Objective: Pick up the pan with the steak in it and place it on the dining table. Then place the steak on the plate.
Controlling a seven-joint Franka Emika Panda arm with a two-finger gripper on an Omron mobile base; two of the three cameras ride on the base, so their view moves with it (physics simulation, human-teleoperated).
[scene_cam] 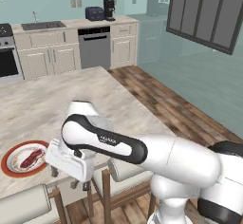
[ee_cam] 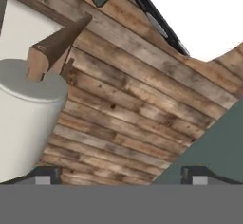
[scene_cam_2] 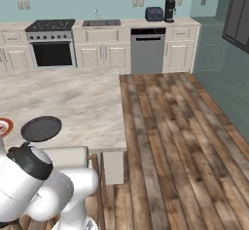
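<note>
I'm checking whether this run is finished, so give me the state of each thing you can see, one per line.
steak: lying flat on the plate
plate: on the dining table, holding the steak
pan: upright on the table, empty
dining table: bears plate and pan
gripper: jaws open, holding nothing, low beside the table edge
chair: at the table

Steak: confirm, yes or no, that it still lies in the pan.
No: in the left base view the steak lies on the plate, and in the right base view the pan sits bare on the dining table.
</note>
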